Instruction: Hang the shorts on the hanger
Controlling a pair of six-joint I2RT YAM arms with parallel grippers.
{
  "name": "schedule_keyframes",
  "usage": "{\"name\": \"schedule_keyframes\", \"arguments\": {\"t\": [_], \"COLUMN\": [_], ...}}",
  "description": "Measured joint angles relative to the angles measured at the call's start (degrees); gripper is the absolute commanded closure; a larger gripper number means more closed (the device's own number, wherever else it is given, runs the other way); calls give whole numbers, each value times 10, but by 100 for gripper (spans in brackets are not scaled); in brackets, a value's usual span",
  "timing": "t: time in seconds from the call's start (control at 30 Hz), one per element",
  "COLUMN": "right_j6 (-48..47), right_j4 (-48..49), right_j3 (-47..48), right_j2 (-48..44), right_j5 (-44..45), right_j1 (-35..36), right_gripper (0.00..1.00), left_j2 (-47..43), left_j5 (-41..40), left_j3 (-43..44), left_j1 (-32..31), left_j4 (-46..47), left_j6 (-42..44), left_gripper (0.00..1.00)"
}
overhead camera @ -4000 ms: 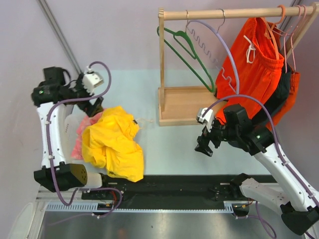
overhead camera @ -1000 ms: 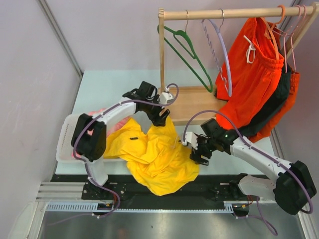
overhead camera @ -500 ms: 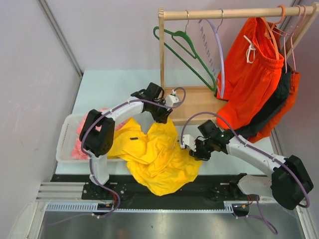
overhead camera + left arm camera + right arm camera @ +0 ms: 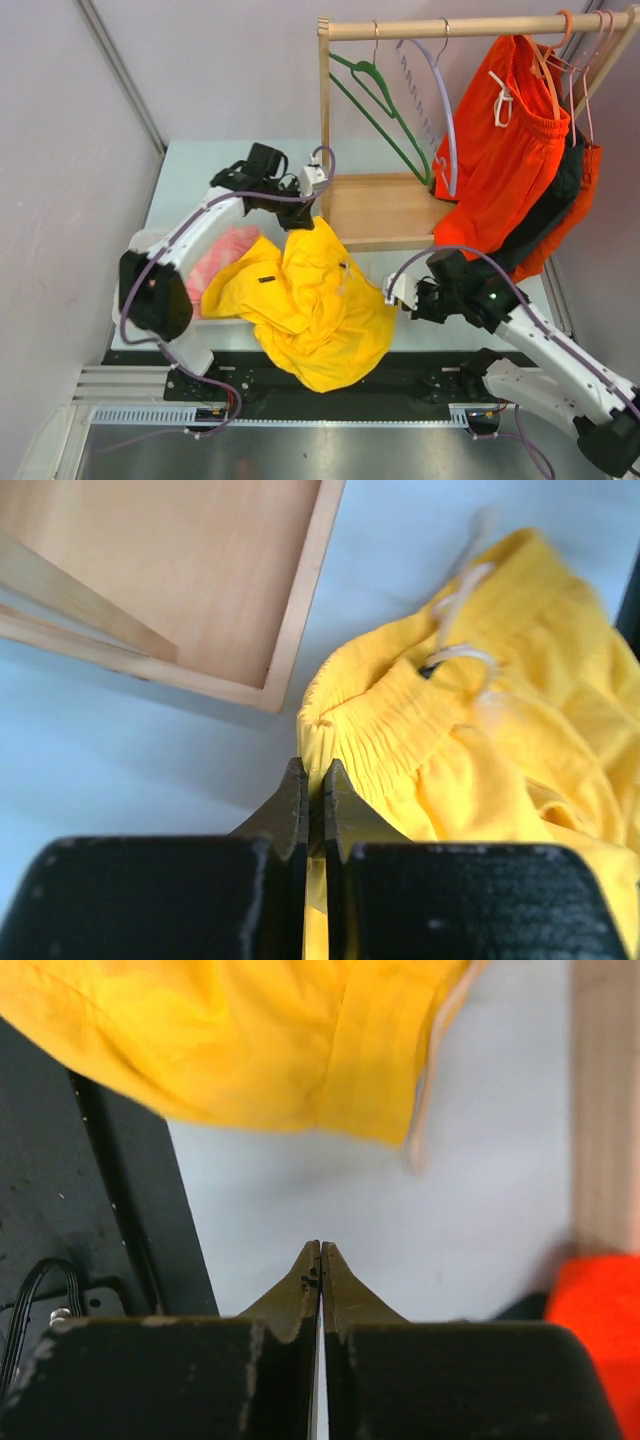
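Observation:
The yellow shorts (image 4: pixel 310 300) lie crumpled on the table's near middle, and their top edge is lifted. My left gripper (image 4: pixel 302 218) is shut on the elastic waistband (image 4: pixel 375 715), beside the white drawstring (image 4: pixel 455 655). In the left wrist view the left gripper (image 4: pixel 314 772) pinches yellow fabric between its tips. My right gripper (image 4: pixel 392 292) stands shut and empty just right of the shorts. The right wrist view shows the right gripper (image 4: pixel 320 1250) over bare table, with the shorts (image 4: pixel 250 1040) apart from it. The lilac hanger (image 4: pixel 443 110) hangs from the wooden rail (image 4: pixel 480 26).
A wooden rack with a base tray (image 4: pixel 385 210) stands behind the shorts. On its rail hang a dark green hanger (image 4: pixel 385 112) and orange-red shorts (image 4: pixel 510 140). A white basket (image 4: pixel 135 242) holding a pink cloth (image 4: pixel 228 250) sits at the left.
Both grippers have shut. The left one closed on the waistband and pulled it back and left. The right one closed on nothing and drew off to the right.

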Motion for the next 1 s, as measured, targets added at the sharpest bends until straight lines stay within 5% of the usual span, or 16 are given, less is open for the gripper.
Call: {"name": "schedule_keyframes", "arguments": {"t": [0.17,0.3,0.5,1.0], "right_j6": [9,31,106,147], "right_j4": [-49,-66,-7,254], "right_j3": [50,82,68,-33], "right_j2": [-73,-96,-36,146], "right_j5": [48,60,35,-28], "right_j1": [0,0,0,0], "right_gripper": [100,37,19,10], "left_j2": [-117,-178,-178,-240], "left_j5": [25,31,27,27], "left_j3": [-2,-4,-33,-119], "left_j1": [0,-9,-9,-9], "left_j4": [-26,-38,-44,-49], "left_j6": [36,63,80,120], "left_gripper": [100,100,100,100]}}
